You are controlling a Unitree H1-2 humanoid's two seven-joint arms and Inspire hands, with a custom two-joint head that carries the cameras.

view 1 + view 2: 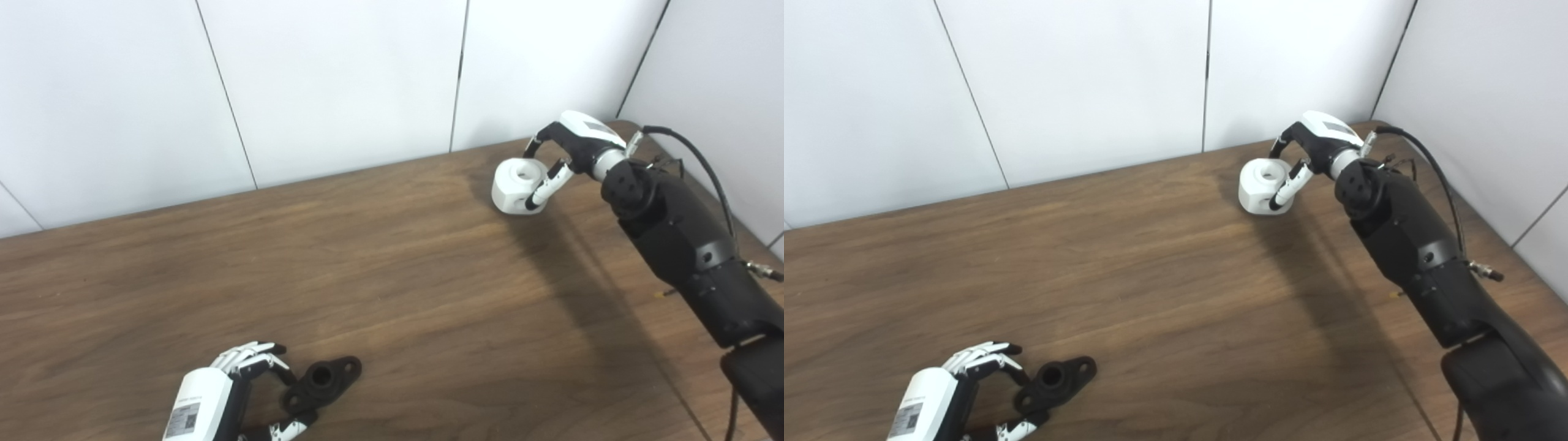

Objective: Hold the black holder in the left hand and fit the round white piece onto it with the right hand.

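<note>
The black holder [323, 381] lies flat on the wooden table [392, 294] at the front left, with a raised round socket in its middle. My left hand [245, 386] is at its left end, with fingers curled over that end and the thumb against its near lobe. The round white piece [517, 185], with a hole in its top, rests on the table at the back right. My right hand [566, 150] is closed on it, fingers over its far side and thumb along its near side. Both parts also show in the right eye view: holder [1055, 380], white piece [1263, 187].
White wall panels [343, 79] run along the table's far edge and its right side. A black cable [704, 162] loops off my right forearm [680, 245]. The arm's shadow falls across the table's right part.
</note>
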